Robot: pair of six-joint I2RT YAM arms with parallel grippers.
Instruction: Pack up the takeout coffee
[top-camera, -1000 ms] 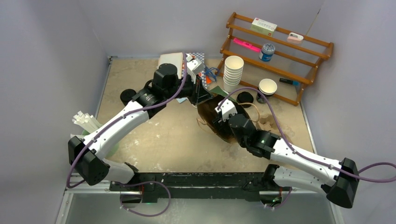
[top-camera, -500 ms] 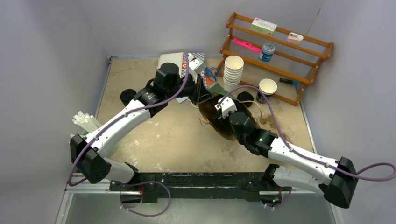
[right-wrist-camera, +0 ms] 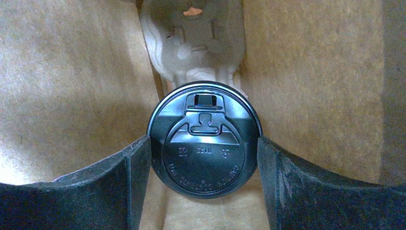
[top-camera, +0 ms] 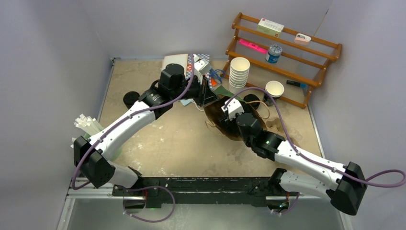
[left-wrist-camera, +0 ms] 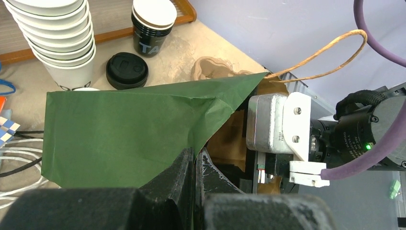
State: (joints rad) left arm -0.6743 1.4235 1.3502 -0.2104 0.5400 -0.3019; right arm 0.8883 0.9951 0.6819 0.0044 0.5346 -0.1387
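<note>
Wrist view alone: right gripper (right-wrist-camera: 205,143) seemingly grasps takeout coffee (right-wrist-camera: 205,160); left gripper (left-wrist-camera: 195,159) clenches green bag (left-wrist-camera: 124,129).

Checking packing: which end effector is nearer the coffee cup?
Right. The right end effector flanks the coffee cup inside the bag; the left end effector pinches the bag's green edge.

Left arm (top-camera: 125,125) and right arm (top-camera: 299,158) reaching forward, converging, left pincer (left-wrist-camera: 195,160) pinched closed, right pincer (right-wrist-camera: 205,158) spread wide, gripping
</note>
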